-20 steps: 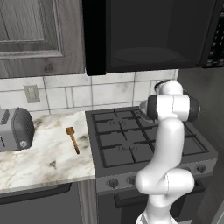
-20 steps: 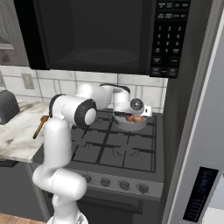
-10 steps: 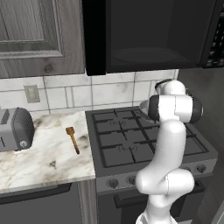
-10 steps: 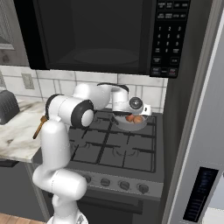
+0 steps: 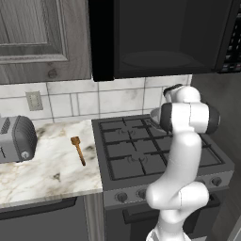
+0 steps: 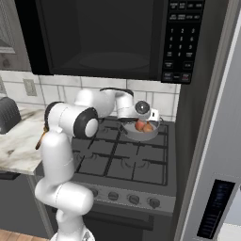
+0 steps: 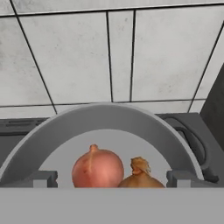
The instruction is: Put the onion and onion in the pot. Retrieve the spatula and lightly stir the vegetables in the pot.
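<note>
Onions sit together inside the pot (image 7: 109, 127): in the hand view the larger reddish onion (image 7: 97, 169) lies on the grey floor of the pot, and the second onion (image 7: 140, 177), browner and with a tufted top, rests just beside it, the two touching or nearly so. In the right base view both onions (image 6: 144, 126) show as orange balls in the shallow grey pot (image 6: 141, 135), which stands on a rear burner of the stove (image 6: 127, 164), near the tiled wall (image 7: 109, 57). The gripper (image 6: 153, 115) hangs just above the pot's rim at the end of the arm, which reaches across the stove from the left. Its fingers (image 7: 43, 179) are spread wide, one tip at each side of the hand view with both onions between them, and they pinch nothing. The spatula (image 5: 78, 150) lies flat on the marble tabletop (image 5: 47, 174) left of the stove, head toward the wall and handle toward the front edge, well apart from the pot. A toaster (image 5: 16, 140) stands farther left on the tabletop.
</note>
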